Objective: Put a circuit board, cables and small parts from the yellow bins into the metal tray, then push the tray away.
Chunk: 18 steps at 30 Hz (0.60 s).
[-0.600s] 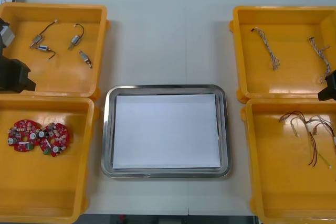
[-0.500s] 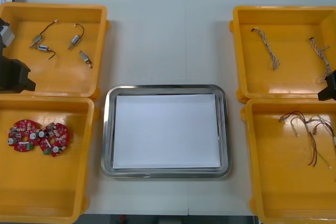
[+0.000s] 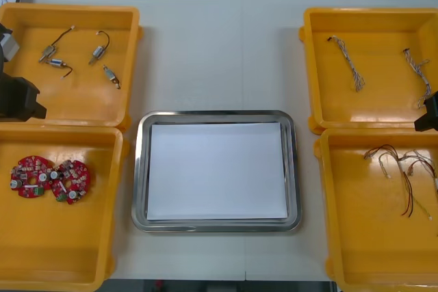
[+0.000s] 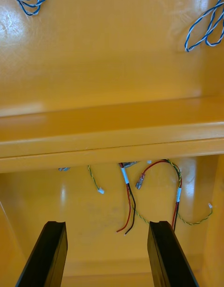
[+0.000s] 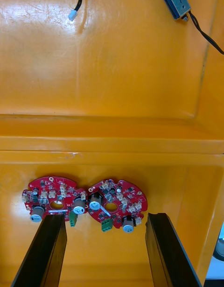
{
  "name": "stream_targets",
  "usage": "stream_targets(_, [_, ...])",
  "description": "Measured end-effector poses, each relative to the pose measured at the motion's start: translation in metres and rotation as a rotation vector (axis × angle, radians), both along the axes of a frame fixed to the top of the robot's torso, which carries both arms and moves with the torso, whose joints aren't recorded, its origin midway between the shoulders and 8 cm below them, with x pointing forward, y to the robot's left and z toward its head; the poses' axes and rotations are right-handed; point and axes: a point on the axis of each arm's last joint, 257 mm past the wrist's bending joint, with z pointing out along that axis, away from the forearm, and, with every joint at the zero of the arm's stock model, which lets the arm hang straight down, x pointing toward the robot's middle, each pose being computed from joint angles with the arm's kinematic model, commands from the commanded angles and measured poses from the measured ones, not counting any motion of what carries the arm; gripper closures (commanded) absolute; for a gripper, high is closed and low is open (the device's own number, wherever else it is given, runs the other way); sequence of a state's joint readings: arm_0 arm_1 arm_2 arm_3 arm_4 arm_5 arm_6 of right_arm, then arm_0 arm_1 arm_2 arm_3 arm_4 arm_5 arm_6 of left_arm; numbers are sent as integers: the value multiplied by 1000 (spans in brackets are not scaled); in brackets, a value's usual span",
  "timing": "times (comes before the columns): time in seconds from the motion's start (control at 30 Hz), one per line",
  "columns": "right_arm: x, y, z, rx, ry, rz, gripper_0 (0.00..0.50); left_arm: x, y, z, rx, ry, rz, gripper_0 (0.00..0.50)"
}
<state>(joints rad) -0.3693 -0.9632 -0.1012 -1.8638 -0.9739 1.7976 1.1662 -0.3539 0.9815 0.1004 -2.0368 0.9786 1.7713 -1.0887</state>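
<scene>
Two round red circuit boards (image 3: 27, 174) (image 5: 116, 205) lie side by side in the near left yellow bin (image 3: 55, 251). My left gripper (image 5: 106, 254) hangs open above that bin, the boards just beyond its fingertips. Several small metal parts (image 3: 99, 51) with short wires lie in the far left bin. My right gripper (image 4: 107, 254) is open over the near right bin, where red and yellow cables (image 4: 154, 193) (image 3: 404, 165) lie past its fingers. Twisted blue and white cables (image 4: 205, 23) (image 3: 349, 63) rest in the far right bin. Between the bins sits the metal tray (image 3: 141, 169), white inside.
The left arm (image 3: 17, 97) shows at the table's left edge, over the wall between the two left bins. At the right edge, the right arm (image 3: 430, 113) stands over the wall between the two right bins. Bare table (image 3: 219, 52) stretches beyond the tray.
</scene>
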Motion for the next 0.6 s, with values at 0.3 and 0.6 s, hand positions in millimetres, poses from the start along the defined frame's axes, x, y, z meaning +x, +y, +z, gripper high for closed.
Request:
stream_targets(0.3, [0,0,0,0,0,0,0,0,0,0,0,0,0,0])
stream_targets(0.6, [0,0,0,0,0,0,0,0,0,0,0,0,0,0])
